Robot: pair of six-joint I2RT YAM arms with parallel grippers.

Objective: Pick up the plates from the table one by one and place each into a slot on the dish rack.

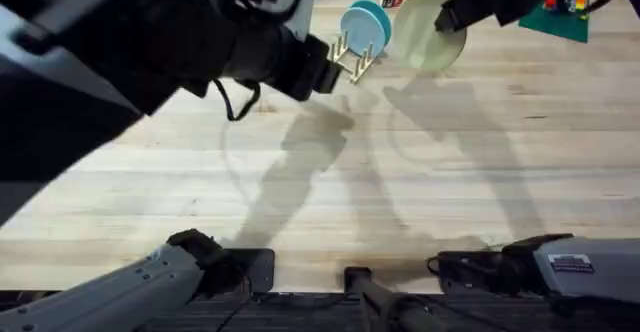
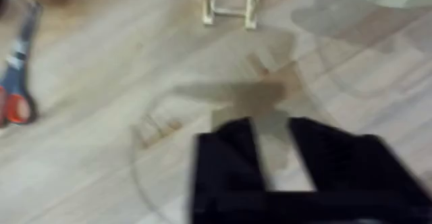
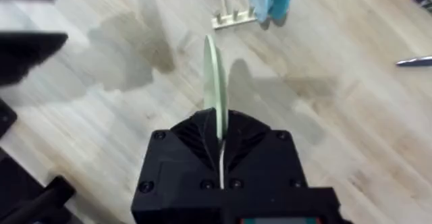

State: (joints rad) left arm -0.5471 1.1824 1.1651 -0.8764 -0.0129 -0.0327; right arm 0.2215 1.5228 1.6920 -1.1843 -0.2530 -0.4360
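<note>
I've got the cream plate (image 3: 214, 82) clamped edge-on in my right gripper (image 3: 221, 140), hanging at three o'clock of the rack (image 1: 352, 56) (blue plate (image 1: 364, 27) already slotted upright). Left gripper (image 2: 273, 150) gapes, holding nothing, above the table (image 1: 320, 172).

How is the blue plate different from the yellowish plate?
The blue plate stands in the dish rack; the cream plate hangs in the air, held on edge by the right pincer. One is light blue, the other pale cream. Both are round and flat, but the cream one looks larger.
</note>
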